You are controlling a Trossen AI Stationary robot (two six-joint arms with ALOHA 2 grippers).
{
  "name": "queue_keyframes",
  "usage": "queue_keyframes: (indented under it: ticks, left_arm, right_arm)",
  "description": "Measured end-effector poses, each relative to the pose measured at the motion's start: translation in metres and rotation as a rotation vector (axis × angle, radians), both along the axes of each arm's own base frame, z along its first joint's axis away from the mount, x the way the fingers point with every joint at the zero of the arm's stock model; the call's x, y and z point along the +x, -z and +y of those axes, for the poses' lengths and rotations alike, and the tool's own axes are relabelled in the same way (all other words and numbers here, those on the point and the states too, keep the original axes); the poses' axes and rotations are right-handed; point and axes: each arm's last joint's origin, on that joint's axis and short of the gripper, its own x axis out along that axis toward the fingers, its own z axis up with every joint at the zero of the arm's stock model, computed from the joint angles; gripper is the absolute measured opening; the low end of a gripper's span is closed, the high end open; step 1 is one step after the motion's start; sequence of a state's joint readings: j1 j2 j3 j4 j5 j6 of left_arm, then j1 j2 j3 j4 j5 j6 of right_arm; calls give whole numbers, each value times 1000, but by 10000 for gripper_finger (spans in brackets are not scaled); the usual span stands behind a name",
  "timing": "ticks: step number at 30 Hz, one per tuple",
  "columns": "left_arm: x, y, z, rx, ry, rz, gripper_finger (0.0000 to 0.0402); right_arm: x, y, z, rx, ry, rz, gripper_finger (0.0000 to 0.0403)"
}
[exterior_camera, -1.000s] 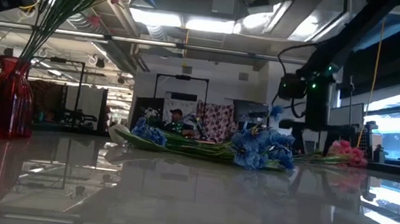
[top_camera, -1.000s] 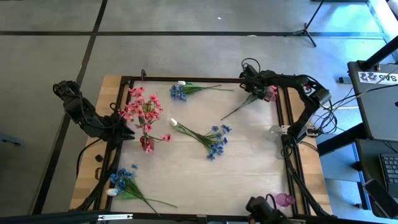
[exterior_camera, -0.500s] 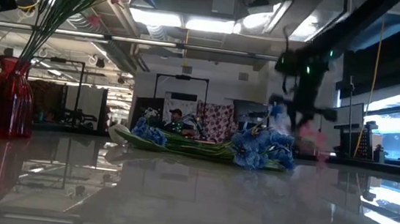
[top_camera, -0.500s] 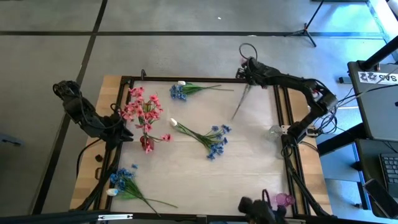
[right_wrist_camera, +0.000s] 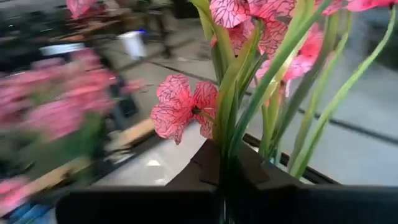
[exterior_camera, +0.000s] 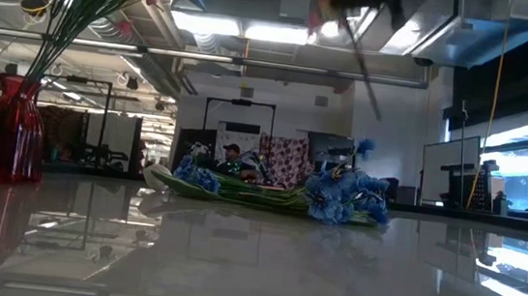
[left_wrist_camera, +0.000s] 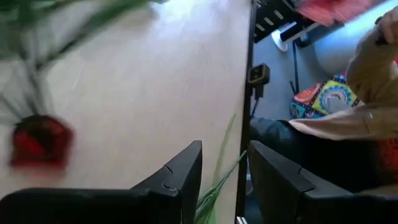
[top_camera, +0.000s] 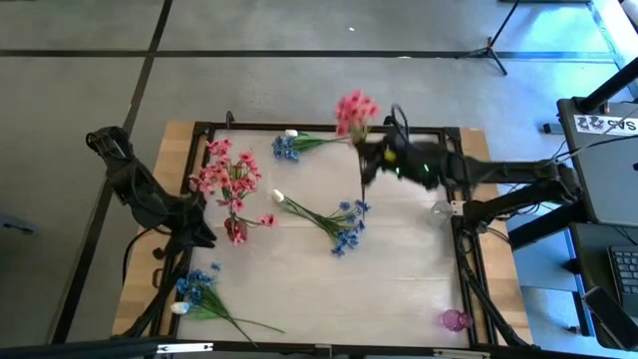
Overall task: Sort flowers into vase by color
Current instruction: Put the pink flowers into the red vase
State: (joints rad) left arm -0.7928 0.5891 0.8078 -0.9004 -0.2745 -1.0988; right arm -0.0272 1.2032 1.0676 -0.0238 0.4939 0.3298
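Pink sprig (top_camera: pixel 356 108) is in my right gripper (top_camera: pixel 384 160), fingers closed tight on the thin green stems; blooms sit over the table's far edge, stem hangs down past the claw. In the right wrist view the petals (right_wrist_camera: pixel 180 107) are pink w/ dark veining, fabric-looking, w/ narrow strap leaves around them. In the low view the stem (exterior_camera: pixel 362 60) slants across near the top, lifted off the glossy worktop.

Red vase (top_camera: pixel 235 230), waisted glass, stands nr the left edge and holds a pink bunch (top_camera: pixel 227 172) spreading toward the far-left corner. A blue sprig w/ a white bud (top_camera: pixel 291 146) lies along the far edge. A blue-and-white sprig (top_camera: pixel 327 217) lies flat mid-table. Another blue sprig (top_camera: pixel 202 294) lies at the near-left corner. A clear glass vase (top_camera: pixel 443 210) sits by the right edge; a small pink vase (top_camera: pixel 454 320) at the near-right corner.

My left gripper (top_camera: pixel 198 231) is at the left edge just beside the red vase, fingers (left_wrist_camera: pixel 180 174) slightly apart, gripping nothing.
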Motion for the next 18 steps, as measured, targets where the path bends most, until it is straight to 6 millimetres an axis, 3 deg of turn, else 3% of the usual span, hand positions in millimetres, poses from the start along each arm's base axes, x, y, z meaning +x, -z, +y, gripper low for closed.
queue_keyframes:
  ticks: [4,10,15,18]
  left_arm:
    - [11,2,-21,24,41,-19,126]
    - [16,4,-49,142,9,-147,126]
    - [24,-3,-70,266,-25,-367,126]
    - [32,-14,-78,296,-61,-493,126]
  right_arm:
    - [1,-3,43,-44,-163,-18,6]
    - [3,-5,80,-85,-354,-61,5]
    - [1,-21,91,-329,-513,-168,6]
    - [2,-26,91,-394,-523,-209,4]
